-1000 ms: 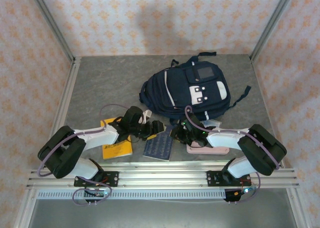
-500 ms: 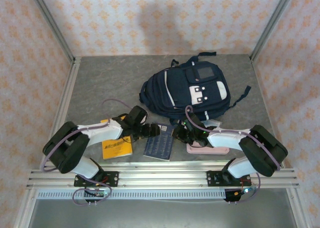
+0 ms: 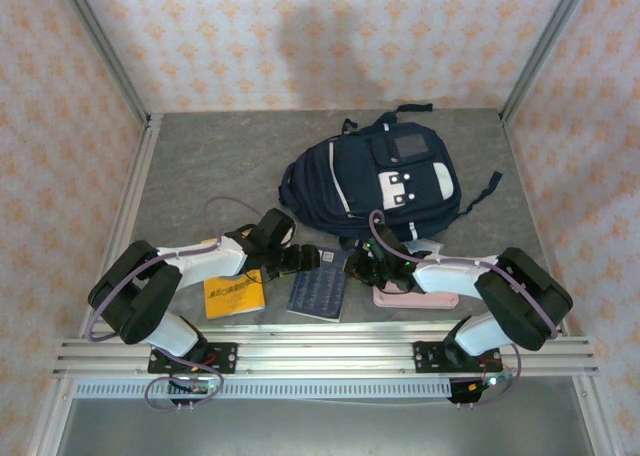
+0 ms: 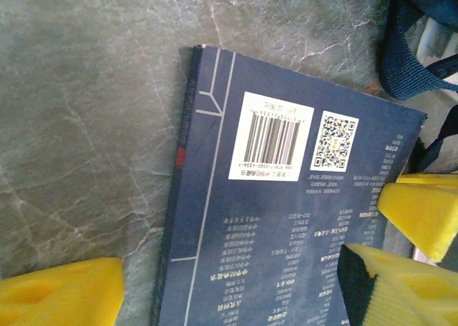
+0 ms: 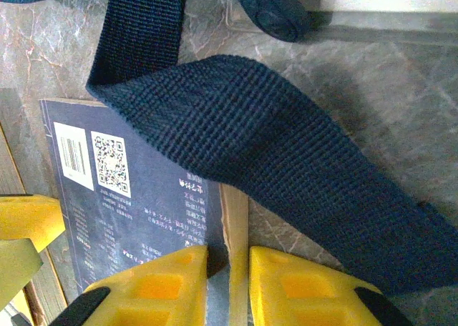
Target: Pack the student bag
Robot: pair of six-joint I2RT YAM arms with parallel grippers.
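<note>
The navy student bag (image 3: 370, 181) lies flat at the middle back of the table. One of its dark straps (image 5: 272, 147) drapes over the far corner of a blue book (image 3: 318, 291). That book lies back cover up, with its barcode and QR code showing (image 4: 286, 219). My right gripper (image 3: 357, 268) is shut on the book's right page edge (image 5: 236, 219), low at the table. My left gripper (image 4: 229, 297) hangs open over the book's far half. One finger (image 4: 57, 297) is outside the spine and the other (image 4: 401, 290) is over the cover.
A yellow book (image 3: 233, 298) lies to the left of the blue one, under my left arm. A flat pink item (image 3: 425, 298) lies under my right arm. Metal frame rails (image 3: 135, 191) border the grey table on both sides.
My left arm has turned its wrist and lowered its open gripper over the blue book. My right gripper's jaws have narrowed onto the book's edge.
</note>
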